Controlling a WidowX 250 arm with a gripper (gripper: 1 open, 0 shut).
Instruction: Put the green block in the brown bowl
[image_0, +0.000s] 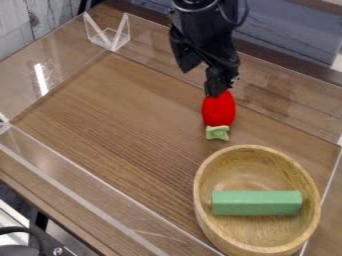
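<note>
Fingers (218, 83) are spread apart and grasp nothing, hung over the counter (107, 120) just above the red strawberry toy (218, 107). Inside the brown bowl (227, 170) the green block (255, 203) is lying flat. If lowered carelessly, the toy could be knocked away.

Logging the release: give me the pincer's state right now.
Pincer: open, holding nothing; the green block lies in the brown bowl.
</note>
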